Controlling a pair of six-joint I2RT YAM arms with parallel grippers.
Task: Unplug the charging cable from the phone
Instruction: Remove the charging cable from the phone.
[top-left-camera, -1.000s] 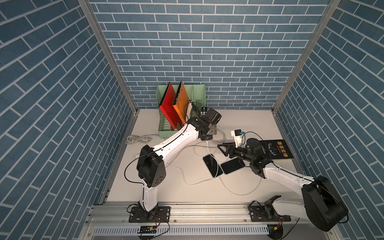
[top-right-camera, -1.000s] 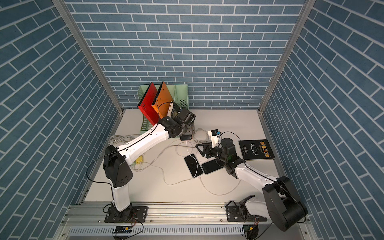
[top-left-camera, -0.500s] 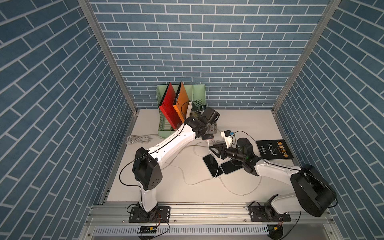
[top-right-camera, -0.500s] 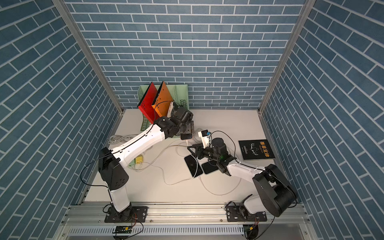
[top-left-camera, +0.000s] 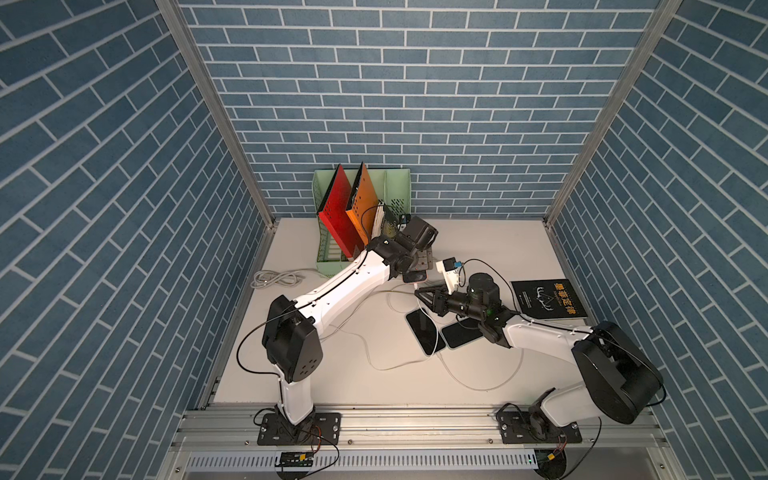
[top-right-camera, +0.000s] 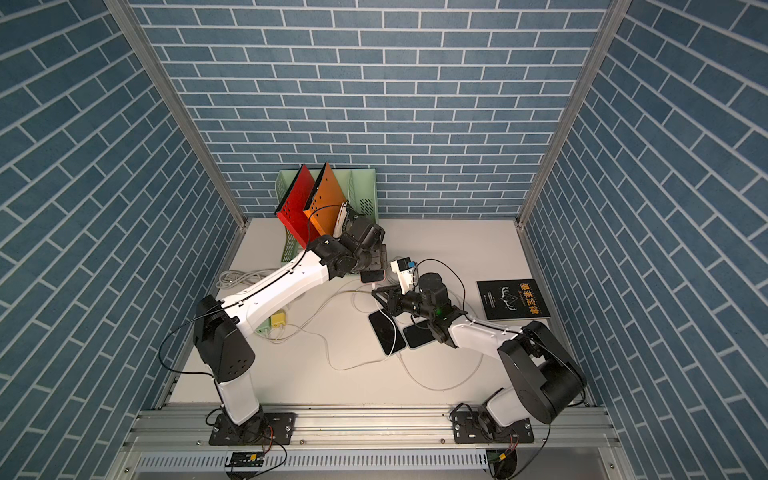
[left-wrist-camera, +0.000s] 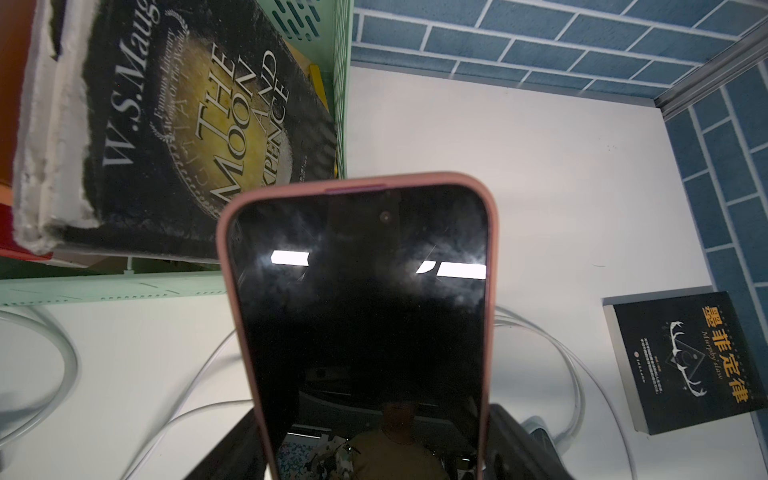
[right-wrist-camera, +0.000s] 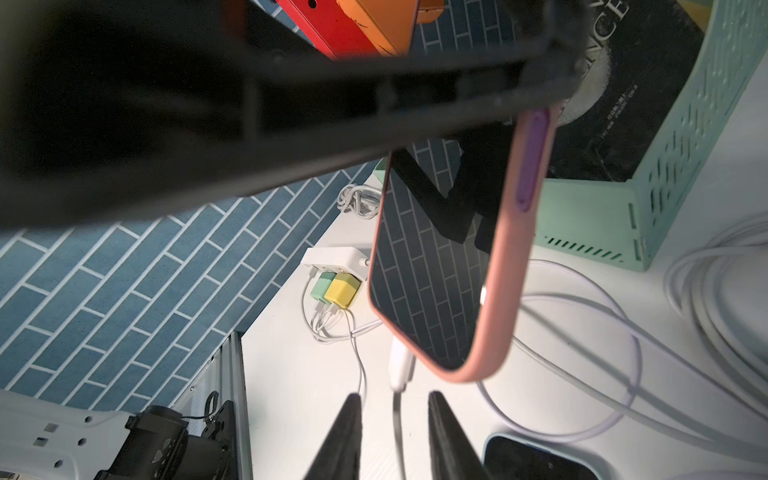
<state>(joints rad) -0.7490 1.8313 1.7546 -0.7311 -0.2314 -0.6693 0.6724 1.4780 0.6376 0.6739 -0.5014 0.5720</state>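
Note:
The phone (left-wrist-camera: 361, 311), dark-screened in a pink case, hangs above the table, its sides gripped between my left gripper's (left-wrist-camera: 374, 446) jaws. In both top views it shows under that wrist (top-left-camera: 417, 276) (top-right-camera: 371, 275). The white charging cable's plug (right-wrist-camera: 401, 368) sits in the phone's (right-wrist-camera: 509, 257) lower end. From there the cable (right-wrist-camera: 398, 432) runs back between the two black fingers of my right gripper (right-wrist-camera: 394, 395). Those fingers stand a little apart, with a gap on each side of the cable, just behind the plug. In a top view the right gripper (top-left-camera: 420, 291) points at the phone.
Two more phones (top-left-camera: 422, 332) (top-left-camera: 461, 334) lie flat under the right wrist, with loose white cables around them. A black book (top-left-camera: 548, 299) lies at the right. A green file holder (top-left-camera: 399, 191) with red and orange folders stands behind. A power strip with yellow and green chargers (top-right-camera: 276, 320) sits left.
My right arm has reached left and forward to the held phone's lower end, and its jaws have narrowed around the cable. The left arm has shifted only slightly with the phone.

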